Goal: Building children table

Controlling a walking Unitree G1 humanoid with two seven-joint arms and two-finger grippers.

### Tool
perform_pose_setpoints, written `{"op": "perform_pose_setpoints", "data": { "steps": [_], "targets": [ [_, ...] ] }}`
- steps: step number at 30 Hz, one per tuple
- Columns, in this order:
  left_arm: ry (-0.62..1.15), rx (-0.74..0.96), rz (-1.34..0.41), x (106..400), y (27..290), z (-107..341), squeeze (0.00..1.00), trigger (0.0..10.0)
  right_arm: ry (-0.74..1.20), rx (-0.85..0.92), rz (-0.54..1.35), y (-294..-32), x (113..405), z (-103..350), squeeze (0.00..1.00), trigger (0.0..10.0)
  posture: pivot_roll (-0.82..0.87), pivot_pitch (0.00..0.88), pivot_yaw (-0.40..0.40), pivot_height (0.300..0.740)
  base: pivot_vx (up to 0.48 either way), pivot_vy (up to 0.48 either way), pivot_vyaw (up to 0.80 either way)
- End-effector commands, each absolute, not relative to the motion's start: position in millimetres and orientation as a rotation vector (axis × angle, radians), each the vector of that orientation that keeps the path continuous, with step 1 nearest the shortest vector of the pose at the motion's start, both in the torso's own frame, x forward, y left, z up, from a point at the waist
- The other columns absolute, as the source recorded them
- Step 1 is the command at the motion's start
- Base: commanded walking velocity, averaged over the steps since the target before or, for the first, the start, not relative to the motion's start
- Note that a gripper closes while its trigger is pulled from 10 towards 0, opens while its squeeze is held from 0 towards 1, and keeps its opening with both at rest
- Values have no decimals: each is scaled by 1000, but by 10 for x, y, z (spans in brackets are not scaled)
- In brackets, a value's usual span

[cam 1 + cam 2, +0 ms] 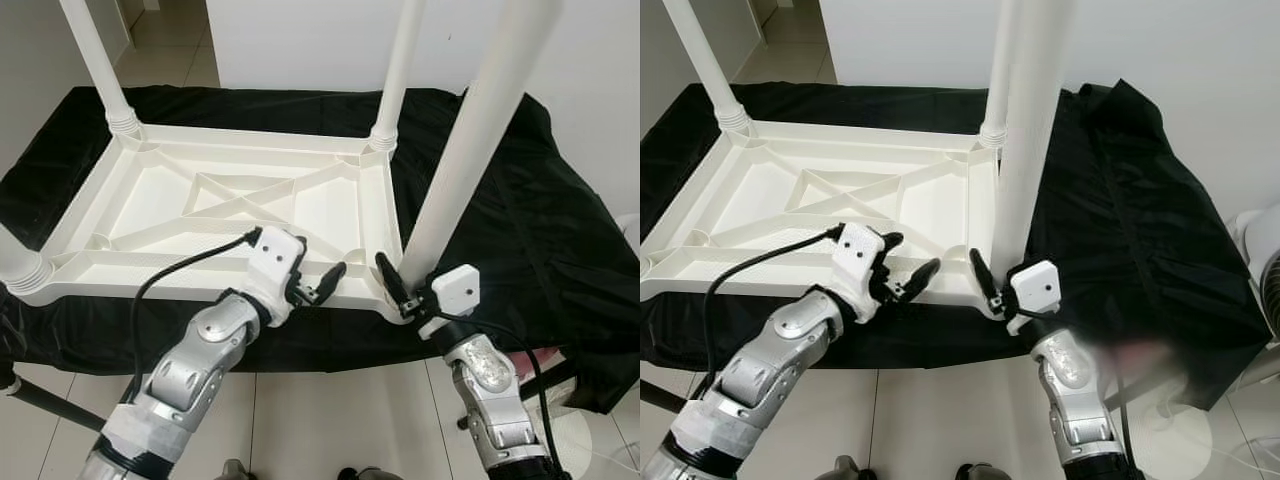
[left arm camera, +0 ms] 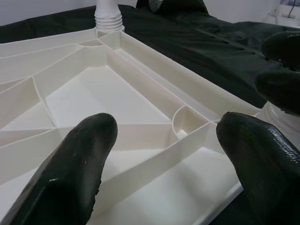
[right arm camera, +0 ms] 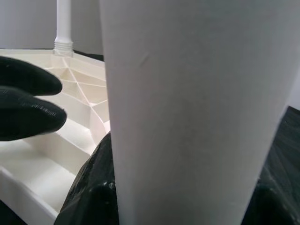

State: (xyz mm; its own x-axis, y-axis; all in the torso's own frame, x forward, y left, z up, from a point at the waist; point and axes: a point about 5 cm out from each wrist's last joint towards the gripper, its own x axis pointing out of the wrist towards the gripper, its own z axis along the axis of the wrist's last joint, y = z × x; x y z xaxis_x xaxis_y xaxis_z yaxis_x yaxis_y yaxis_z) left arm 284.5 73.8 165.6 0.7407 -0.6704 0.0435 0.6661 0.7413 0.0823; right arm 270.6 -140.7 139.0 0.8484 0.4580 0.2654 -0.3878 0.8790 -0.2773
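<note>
Upturned white children's table top laid on a black-draped desk.
Three legs are already set in its corners; the fourth table leg is clasped by the right gripper at the near right corner, while the left gripper is held parted just beside it.

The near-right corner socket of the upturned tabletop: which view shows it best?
The left wrist view: the corner socket sits at the right edge, partly hidden behind the left gripper's right finger. In the left eye view, the right gripper and its table leg cover that corner. The right wrist view has the leg in front.
</note>
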Motion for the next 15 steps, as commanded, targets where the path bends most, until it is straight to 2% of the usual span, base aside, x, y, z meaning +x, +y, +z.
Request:
{"op": "perform_pose_setpoints", "data": {
  "steps": [1, 15],
  "targets": [
    [-72, 80, -972, 2754, 618, 1666, 0, 10000, -169, -233, 476, -1406, 2692, 1081, 0, 10000, -18, 115, -7, 740, 0, 0, 0],
    [-83, 80, -973, 2749, 611, 1699, 0, 10000, -80, -58, 425, -1430, 2783, 1038, 0, 10000, -12, 116, -15, 740, 0, 0, 0]
  ]
}}
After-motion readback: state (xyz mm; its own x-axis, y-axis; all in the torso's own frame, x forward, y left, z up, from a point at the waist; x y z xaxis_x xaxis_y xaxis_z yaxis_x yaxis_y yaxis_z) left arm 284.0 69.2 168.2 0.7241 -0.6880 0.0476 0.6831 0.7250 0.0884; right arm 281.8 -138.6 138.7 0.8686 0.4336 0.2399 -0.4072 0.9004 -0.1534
